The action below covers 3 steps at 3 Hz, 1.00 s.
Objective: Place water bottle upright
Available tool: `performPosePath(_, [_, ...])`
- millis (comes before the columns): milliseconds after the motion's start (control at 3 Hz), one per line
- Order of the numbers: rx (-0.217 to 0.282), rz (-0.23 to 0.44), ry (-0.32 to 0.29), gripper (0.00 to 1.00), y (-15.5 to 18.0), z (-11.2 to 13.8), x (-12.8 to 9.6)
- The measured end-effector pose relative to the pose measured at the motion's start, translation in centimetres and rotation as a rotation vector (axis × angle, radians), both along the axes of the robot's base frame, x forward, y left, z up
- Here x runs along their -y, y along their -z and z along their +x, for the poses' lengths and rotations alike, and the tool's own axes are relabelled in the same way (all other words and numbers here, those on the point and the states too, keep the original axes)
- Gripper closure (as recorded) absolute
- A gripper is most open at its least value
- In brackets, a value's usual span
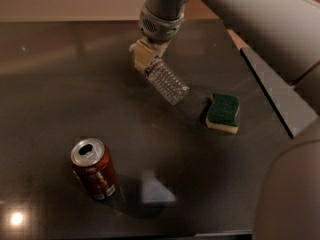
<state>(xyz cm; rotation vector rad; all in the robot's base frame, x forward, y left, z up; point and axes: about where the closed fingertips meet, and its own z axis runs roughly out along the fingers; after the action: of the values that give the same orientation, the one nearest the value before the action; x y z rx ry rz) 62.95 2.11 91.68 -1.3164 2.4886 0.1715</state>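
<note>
Dark tabletop; far centre, gripper clenched on water bottle at its top end, bottle tilted. Likely light, thin-walled, slippery; neck judged the firmest hold.

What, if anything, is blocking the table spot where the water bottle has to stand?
Nothing visible. The gripper holds the water bottle tilted; the table around it is bare, with the sponge and soda can well apart.
</note>
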Motion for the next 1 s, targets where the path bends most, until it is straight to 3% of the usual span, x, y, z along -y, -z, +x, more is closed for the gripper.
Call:
performPosePath(667, [0.309,0.295,-0.248,1.00,-7.1,-0.6,-1.2])
performPosePath(1000, [0.407,0.452,-0.340,1.00,-9.5,-0.7,-2.0])
